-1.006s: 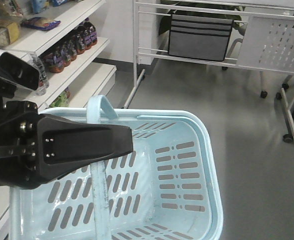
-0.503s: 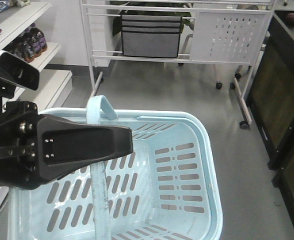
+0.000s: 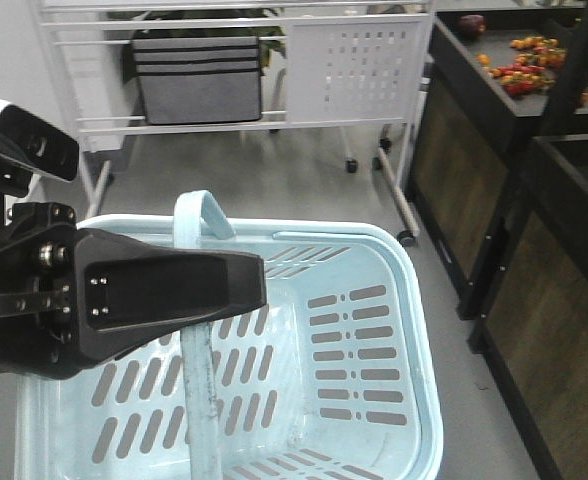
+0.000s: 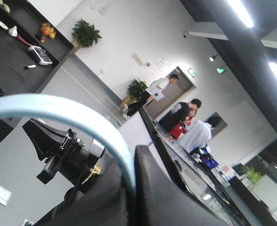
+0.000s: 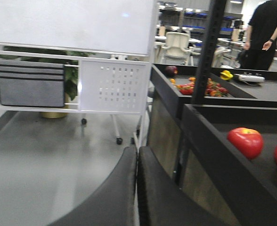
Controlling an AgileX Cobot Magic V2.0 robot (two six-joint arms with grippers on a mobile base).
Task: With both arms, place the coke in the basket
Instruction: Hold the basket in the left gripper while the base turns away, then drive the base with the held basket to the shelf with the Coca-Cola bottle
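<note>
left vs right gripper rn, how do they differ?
Left gripper: jaws clamp the pale blue handle of the basket. Right gripper: jaws pressed together on nothing.
The left wrist view is tilted up toward the ceiling lights. The right wrist view looks level across the floor to the dark produce stands.
Shared: black jaws, both shut, no coke in either.

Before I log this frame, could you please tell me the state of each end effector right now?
Left end effector: closed on the handle of the basket.
Right end effector: closed, holding nothing.
</note>
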